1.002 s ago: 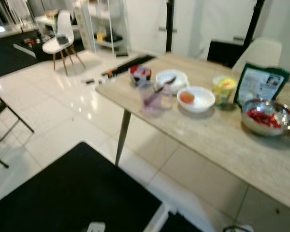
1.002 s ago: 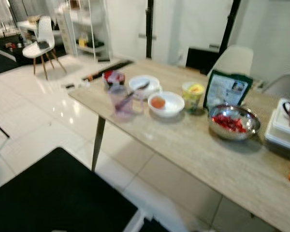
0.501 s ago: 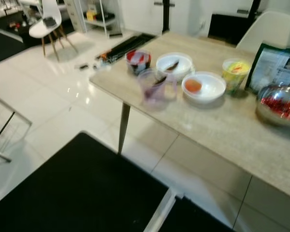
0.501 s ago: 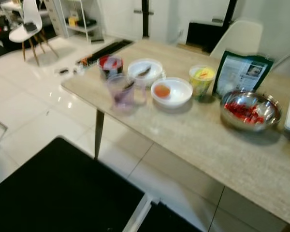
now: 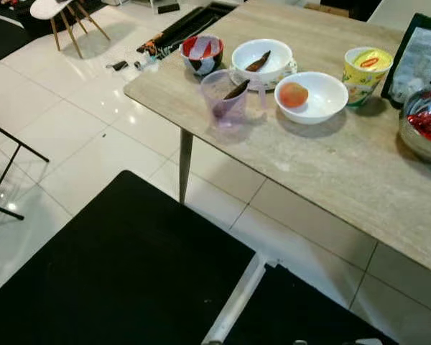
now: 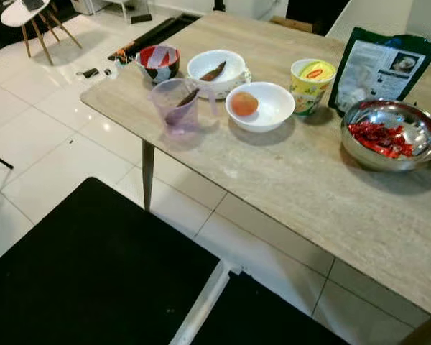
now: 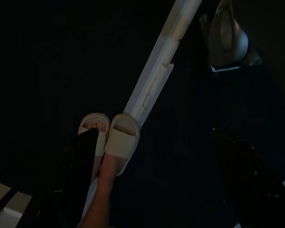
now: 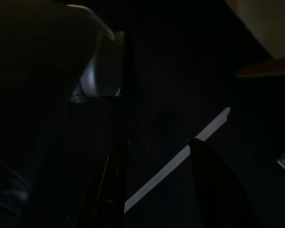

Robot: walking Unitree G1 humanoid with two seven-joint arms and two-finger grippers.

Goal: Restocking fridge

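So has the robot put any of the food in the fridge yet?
Nothing looks put away. The white bowl with a peach, the steel bowl of red food, the yellow cup and the purple jug all sit on the table. Nothing is in hand: the right gripper hangs open over dark floor, as does the left gripper. All the carrying is left.

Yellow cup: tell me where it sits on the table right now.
In the right eye view the yellow cup stands upright toward the table's far side, between the white bowl holding an orange fruit and the dark green bag.
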